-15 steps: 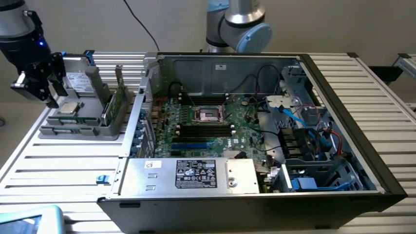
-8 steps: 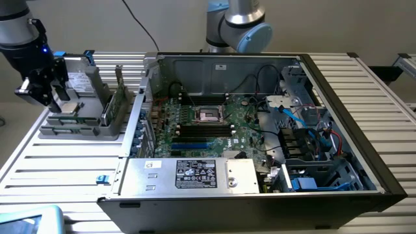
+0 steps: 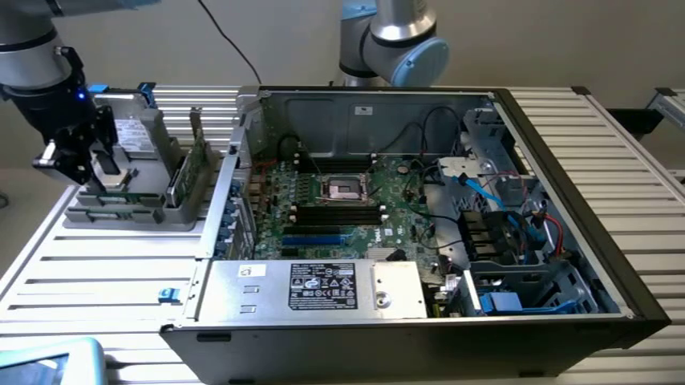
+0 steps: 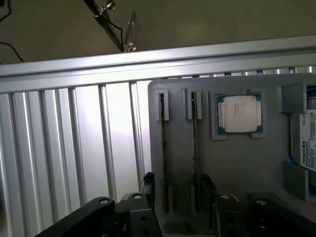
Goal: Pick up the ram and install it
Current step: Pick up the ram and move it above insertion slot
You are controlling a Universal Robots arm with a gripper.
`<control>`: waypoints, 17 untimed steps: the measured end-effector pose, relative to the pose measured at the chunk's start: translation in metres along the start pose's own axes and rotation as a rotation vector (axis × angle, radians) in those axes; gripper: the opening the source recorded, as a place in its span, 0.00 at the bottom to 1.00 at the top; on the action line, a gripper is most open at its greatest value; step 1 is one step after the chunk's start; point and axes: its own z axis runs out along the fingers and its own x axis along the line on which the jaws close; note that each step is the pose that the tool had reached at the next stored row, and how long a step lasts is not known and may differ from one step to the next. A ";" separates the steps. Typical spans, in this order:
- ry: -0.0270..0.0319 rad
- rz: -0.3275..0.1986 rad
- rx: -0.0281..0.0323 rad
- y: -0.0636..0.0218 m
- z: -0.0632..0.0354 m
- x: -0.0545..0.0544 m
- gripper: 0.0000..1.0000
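Two thin green ram sticks stand on edge in slots of the grey parts holder (image 4: 237,163), one ram stick (image 4: 162,148) beside the other (image 4: 194,148). My gripper (image 4: 177,190) hangs just above them, open, with its dark fingers (image 4: 148,183) outside the two sticks and nothing held. In the exterior view the gripper (image 3: 95,172) is over the holder (image 3: 128,215) at the exterior view's left, beside the open computer case (image 3: 428,208). The black memory slots (image 3: 337,214) on the motherboard lie in the case's middle.
A processor chip (image 4: 239,114) and a hard drive (image 4: 308,148) also sit in the holder. A wider green card (image 3: 192,160) stands upright at the holder's case-side edge. The case holds cables, a drive cage (image 3: 514,297) and a power supply (image 3: 310,287). Slatted metal table (image 3: 96,273) all round.
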 end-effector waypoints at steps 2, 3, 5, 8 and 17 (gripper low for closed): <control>0.0000 0.000 0.0000 -0.0008 0.0036 0.001 0.49; -0.0001 0.000 0.0000 -0.0013 0.0055 0.001 0.49; 0.0000 0.000 0.0000 -0.0025 0.0090 0.002 0.49; 0.0000 0.000 0.0000 -0.0033 0.0145 0.002 0.49; 0.0000 0.000 -0.0001 -0.0050 0.0307 0.005 0.49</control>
